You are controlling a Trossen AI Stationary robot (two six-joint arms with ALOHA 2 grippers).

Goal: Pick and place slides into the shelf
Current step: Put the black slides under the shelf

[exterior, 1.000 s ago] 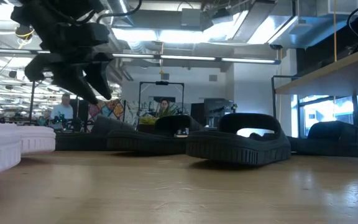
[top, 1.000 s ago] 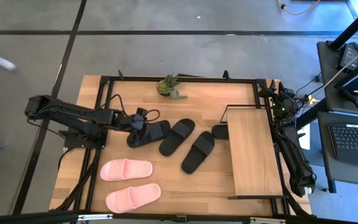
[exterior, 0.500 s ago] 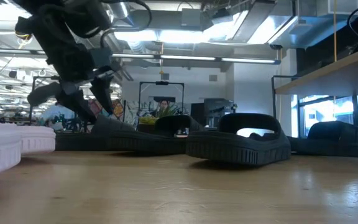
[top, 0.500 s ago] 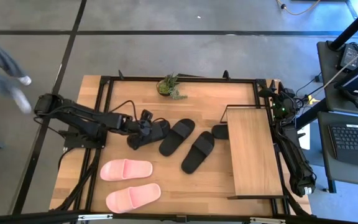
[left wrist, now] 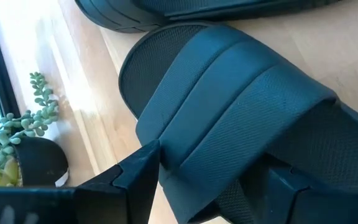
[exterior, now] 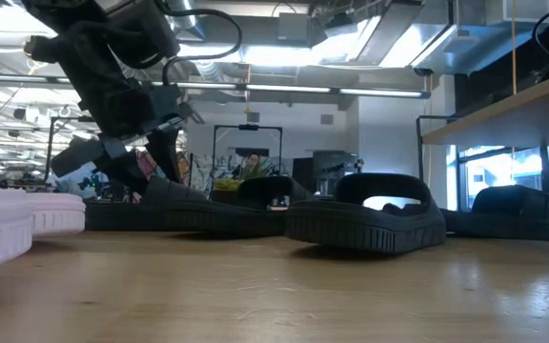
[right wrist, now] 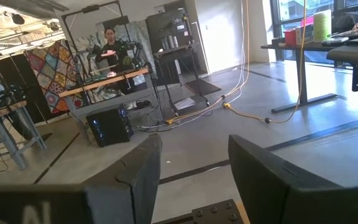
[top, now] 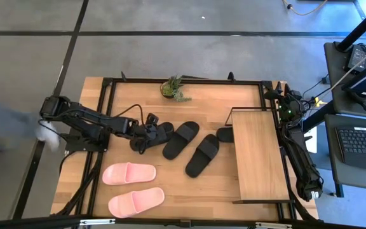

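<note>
Four black slides lie mid-table: the leftmost [top: 152, 135], two beside it [top: 181, 140] [top: 202, 154], and one [top: 224, 134] partly under the shelf [top: 254, 156]. Two pink slides [top: 129, 173] [top: 136, 201] rest sole-down nearer the near edge. My left gripper [top: 146, 131] is open and low over the leftmost black slide. In the left wrist view its fingers [left wrist: 138, 174] stand on either side of the slide's strap [left wrist: 229, 106]. My right arm [top: 297, 152] rests along the table's right edge, its gripper [right wrist: 194, 155] open and facing the room. My left gripper [left wrist: 213, 168] comes slanting down from the table's left, its open fingers lying across the strap of the leftmost black slide [left wrist: 185, 143]. Whether a finger touches the strap I cannot tell. The slide lies flat on the table.
A small potted plant [top: 173, 88] stands near the far edge, also seen in the left wrist view [left wrist: 17, 149]. The neighbouring black slide lies close on the right of the one under the gripper. Bare tabletop [top: 189, 191] lies between the pink slides and the shelf.
My left gripper has moved toward the table's right and down, tipping forward, until its fingers straddle the leftmost black slide's strap. The slides have stayed where they were.
</note>
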